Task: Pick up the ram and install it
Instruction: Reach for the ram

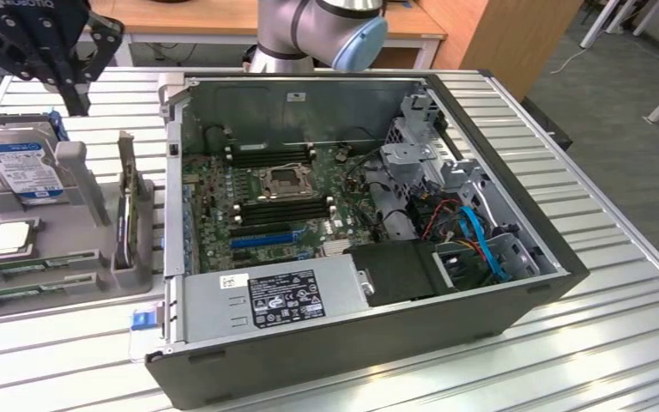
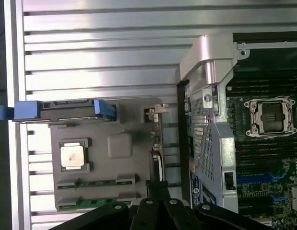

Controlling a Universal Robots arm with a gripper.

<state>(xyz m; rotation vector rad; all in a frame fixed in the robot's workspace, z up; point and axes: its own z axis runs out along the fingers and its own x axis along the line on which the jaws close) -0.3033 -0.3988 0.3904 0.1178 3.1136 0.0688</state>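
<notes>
The ram (image 1: pixel 28 263) stands on its long edge in a slot of the grey holder (image 1: pixel 66 302), at the exterior view's left of the open computer case (image 1: pixel 479 335), near the processor chip (image 1: pixel 9 239). My gripper (image 1: pixel 75 103) is closed and empty, hanging above the surface (image 1: pixel 604 360) beside the hard drive (image 1: pixel 21 167). The exterior view gives this height. The wrist view gives the ram's (image 2: pixel 96 182) green strip from straight above.

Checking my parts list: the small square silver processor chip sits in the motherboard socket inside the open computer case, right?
No. The small square silver processor chip lies in the grey plastic holder beside the open computer case; the wrist view shows it there, with the motherboard socket empty.
</notes>
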